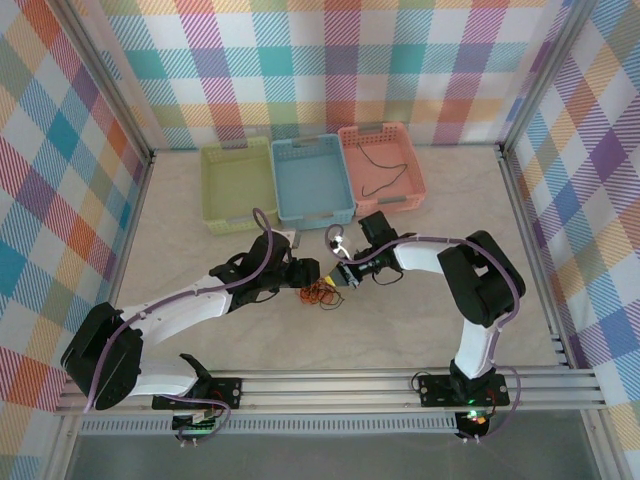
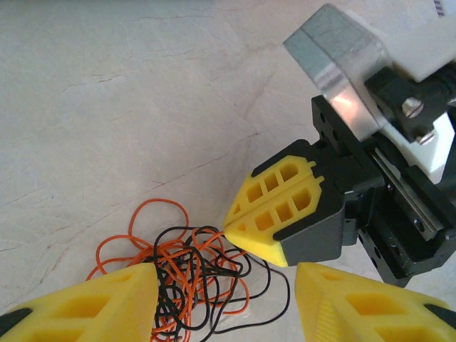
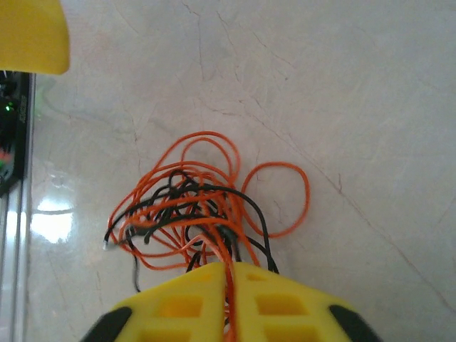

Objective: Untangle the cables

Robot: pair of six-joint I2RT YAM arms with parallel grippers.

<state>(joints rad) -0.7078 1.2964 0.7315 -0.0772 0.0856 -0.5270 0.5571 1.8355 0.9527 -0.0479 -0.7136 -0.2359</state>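
At the middle of the bench (image 1: 180, 230), between both arms, the cables (image 1: 320, 294) lie as an orange-and-black clump. The right jaws are closed on orange strands (image 3: 229, 265) at its edge. The left jaws stand half open astride it, gripping nothing. Best to pull slowly and low while the left pins the black loops. The right wrist view shows the pinch itself; the top view adds a black wire (image 1: 385, 175) in the pink basket (image 1: 418, 170).

Our left arm (image 1: 180, 310) and right arm (image 1: 440, 255) bent inward, wrists close together; left fingers (image 2: 92, 306) stood apart, right fingers (image 3: 185, 306) pressed together.
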